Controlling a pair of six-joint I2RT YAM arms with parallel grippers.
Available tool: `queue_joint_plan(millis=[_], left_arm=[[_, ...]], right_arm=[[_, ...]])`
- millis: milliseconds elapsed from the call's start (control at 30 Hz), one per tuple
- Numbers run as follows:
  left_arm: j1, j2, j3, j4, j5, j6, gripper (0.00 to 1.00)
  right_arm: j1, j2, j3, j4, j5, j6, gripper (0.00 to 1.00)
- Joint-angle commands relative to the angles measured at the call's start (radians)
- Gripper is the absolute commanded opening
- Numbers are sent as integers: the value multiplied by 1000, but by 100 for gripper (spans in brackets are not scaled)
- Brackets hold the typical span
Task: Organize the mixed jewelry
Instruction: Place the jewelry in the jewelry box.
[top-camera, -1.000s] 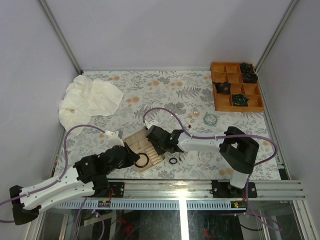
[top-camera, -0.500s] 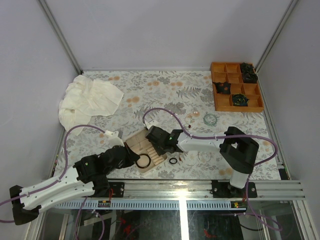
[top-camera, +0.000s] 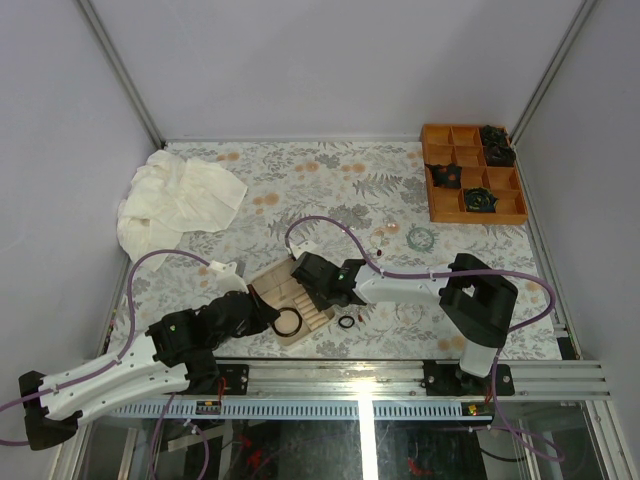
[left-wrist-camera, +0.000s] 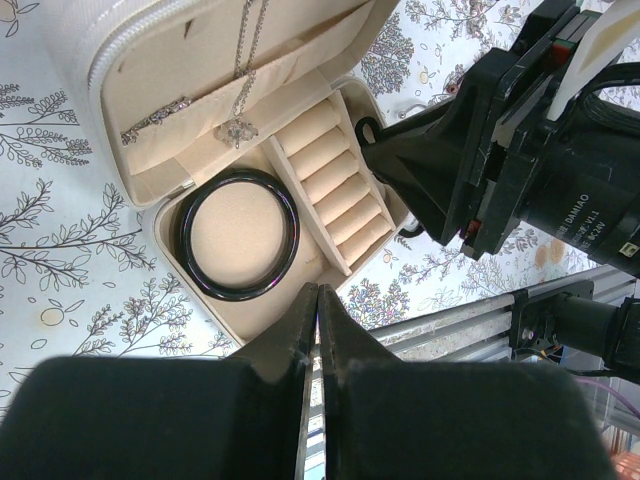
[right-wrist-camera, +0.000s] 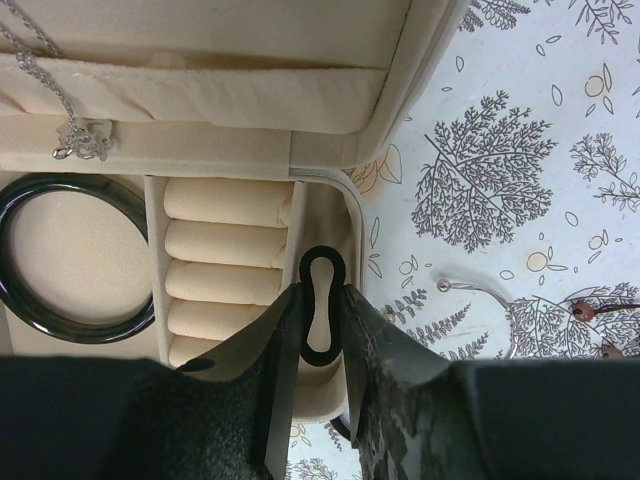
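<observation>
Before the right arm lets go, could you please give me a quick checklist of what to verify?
1. Right gripper grips the black ring: ok.
2. Ring is over the jewelry box, beside the ring rolls: ok.
3. Black bangle lies apart from that spot: ok.
4. Left gripper is shut and apart from the right gripper: ok.
5. Ring touches the box floor: cannot tell.

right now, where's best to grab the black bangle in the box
Probably the rim of the bangle, from straight above: one finger inside the hoop, one outside. It lies flat on the box floor with walls close around, so a sideways reach looks blocked.
</observation>
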Motion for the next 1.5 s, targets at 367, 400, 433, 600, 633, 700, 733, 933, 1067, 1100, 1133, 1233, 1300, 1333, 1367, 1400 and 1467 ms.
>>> queue_joint_plan(millis=[367,400,433,600,633,700,733,933,1067,1100,1133,1233,1300,1333,1367,1400,1467], left_arm=[[-8,-10,22,6,-24,7,0],[-7,-12,21,6,-24,7,0],[-7,-11,21,6,-24,7,0],[-7,-12,16,12,-22,7,0],[-8,-12,16,13,-22,8,0],[-8,-11,15,16,-21,9,0],[-8,-11,15,15,-22,9,0],[-8,-8,19,18,-23,12,0],[-8,-5,21,22,-22,15,0],[-8,-3,21,24,-21,16,0],[-8,-1,22,26,-22,17,0],[-8,5,24,26,-22,19,0],[-8,5,21,26,-21,19,0],[-8,6,19,26,-24,18,0],[-8,6,17,27,-24,18,0],[-8,5,16,29,-24,18,0],[-8,9,11,35,-25,18,0]], right_arm=[[8,24,31,-9,27,33,33],[9,20,31,-9,32,34,33],[8,16,33,-11,36,34,35],[7,-13,32,-14,42,33,41],[7,-20,29,-13,41,32,43],[9,-32,30,-10,42,31,44],[9,-40,32,-11,41,29,46],[10,-61,42,-16,42,22,50],[11,-67,48,-20,48,19,50],[11,-65,50,-21,48,18,50],[10,-57,55,-24,49,18,51],[10,-40,59,-28,42,17,51],[12,-43,53,-25,36,20,51],[12,-47,49,-18,35,22,51],[13,-52,44,-16,34,24,51],[12,-56,41,-17,35,24,50],[13,-73,30,-6,30,22,47]])
